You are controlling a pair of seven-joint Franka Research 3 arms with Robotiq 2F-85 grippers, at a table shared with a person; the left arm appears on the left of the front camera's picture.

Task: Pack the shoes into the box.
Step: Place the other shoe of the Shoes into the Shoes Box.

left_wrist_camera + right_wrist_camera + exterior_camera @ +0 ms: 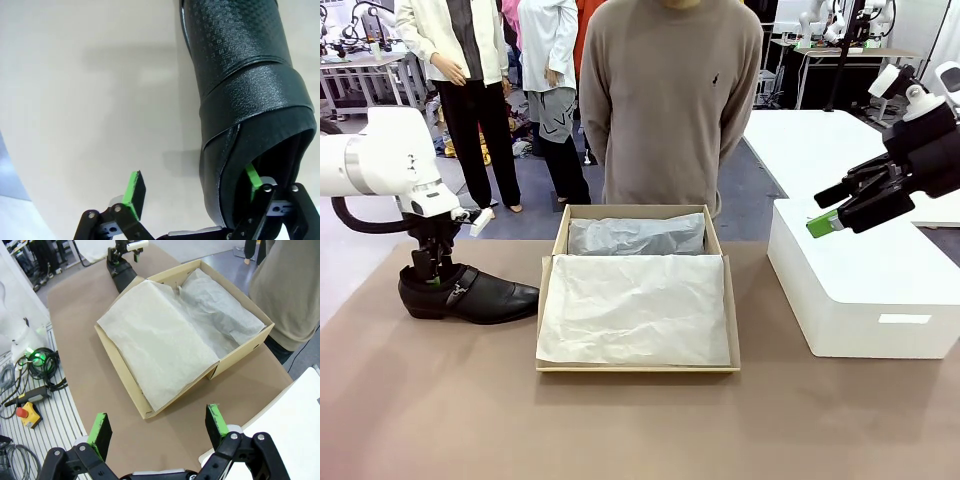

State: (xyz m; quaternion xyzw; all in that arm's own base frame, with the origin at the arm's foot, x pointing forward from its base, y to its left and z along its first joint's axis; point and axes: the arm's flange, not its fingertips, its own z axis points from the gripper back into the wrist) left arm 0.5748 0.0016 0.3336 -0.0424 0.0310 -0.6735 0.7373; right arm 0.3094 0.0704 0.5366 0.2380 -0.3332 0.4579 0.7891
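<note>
From here the shoe (470, 293) at centre left reads as glossy black leather with a small shiny metal buckle (455, 292). Close up in the left wrist view, I see a fine embossed grain on its upper. The box (638, 368) is matt tan cardboard, and its tissue paper (635, 310) is crinkled white. The white plastic box (860, 290) at right looks smooth, the table (620, 430) matt brown.

Front: across table (640, 430). Left wrist: close on shoe (250, 100). Right wrist: above box (245, 350).
</note>
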